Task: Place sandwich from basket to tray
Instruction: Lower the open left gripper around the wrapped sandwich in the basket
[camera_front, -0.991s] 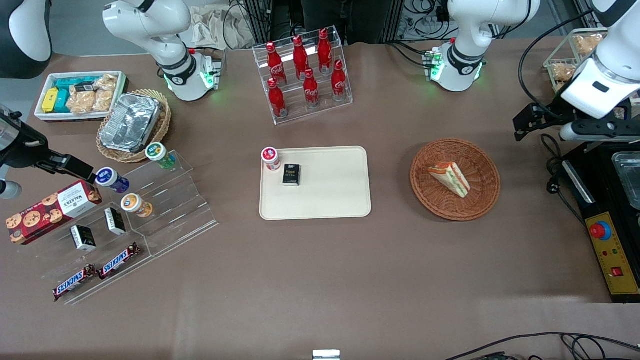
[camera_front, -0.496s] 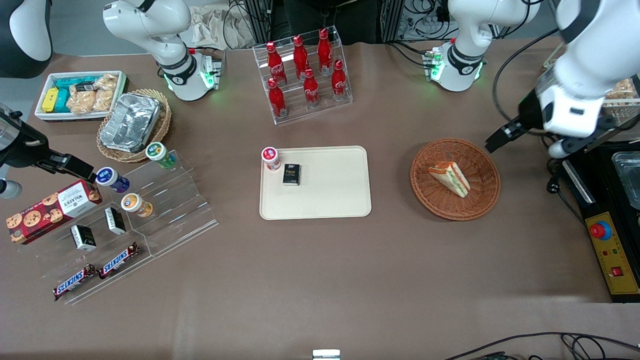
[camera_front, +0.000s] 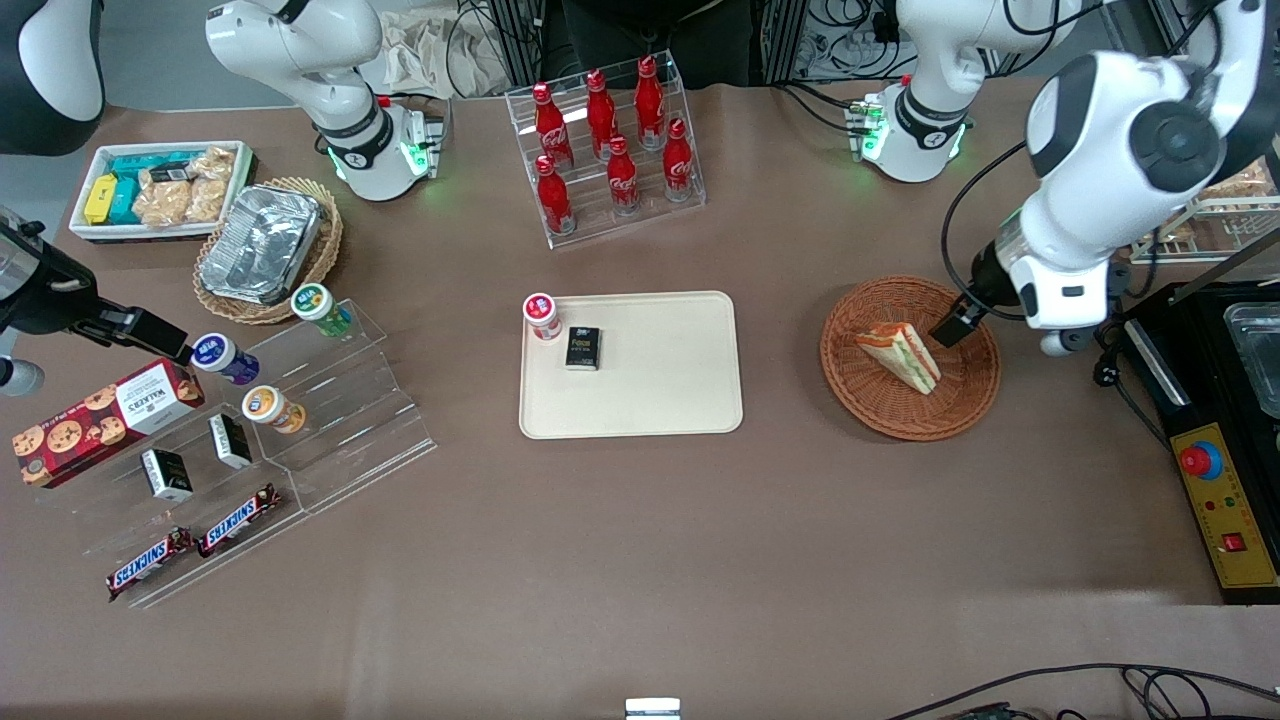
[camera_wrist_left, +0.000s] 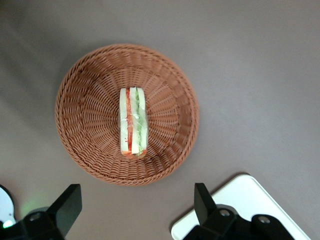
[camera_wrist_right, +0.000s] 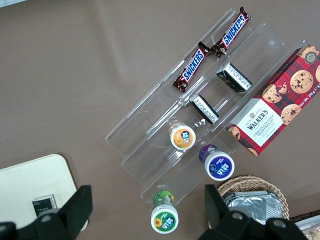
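Claw hovering over the basket, sandwich not yet taken

The sandwich (camera_front: 899, 357) is lying in the reddish-brown basket (camera_front: 866, 392), standing on its cut edge so the red and green filling is showing upward in the left wrist view (camera_wrist_left: 132, 121). The claw (camera_wrist_left: 135, 210) is hanging above the basket's rim with its fingers spread wide and holding nothing; in the front view it is sitting just beside the sandwich (camera_front: 950, 328). The wedge is looking light and soft, likely to squash or shed filling under a hard squeeze, so a gentle pinch across the two flat bread faces near the middle is probably the safest hold. The cream tray (camera_front: 680, 400) is waiting toward the parked arm's end, a black box (camera_front: 583, 349) and a small jar (camera_front: 541, 316) sitting near one corner.
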